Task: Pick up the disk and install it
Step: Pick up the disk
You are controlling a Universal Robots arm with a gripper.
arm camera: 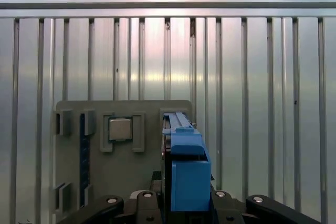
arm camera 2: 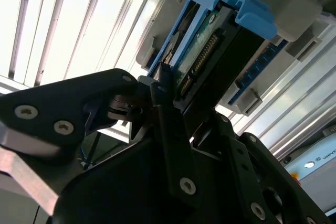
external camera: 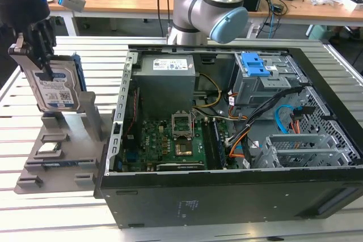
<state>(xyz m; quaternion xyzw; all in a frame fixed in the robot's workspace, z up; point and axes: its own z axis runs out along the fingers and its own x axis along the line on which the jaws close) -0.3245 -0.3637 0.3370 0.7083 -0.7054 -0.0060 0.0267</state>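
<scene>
Disk [external camera: 57,89] on edge, long axis approx. vertical, connector end up; end effector [external camera: 44,63] clamped on its top.

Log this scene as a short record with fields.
end effector: closed on the disk's upper edge, at the exterior view's left
disk: upright, lower end at the grey holder
grey holder: on the slatted table, processor chip lying flat in it
computer case: open, beside the grey holder toward the exterior view's right
drive cage: inside the case, blue latch on top
</scene>
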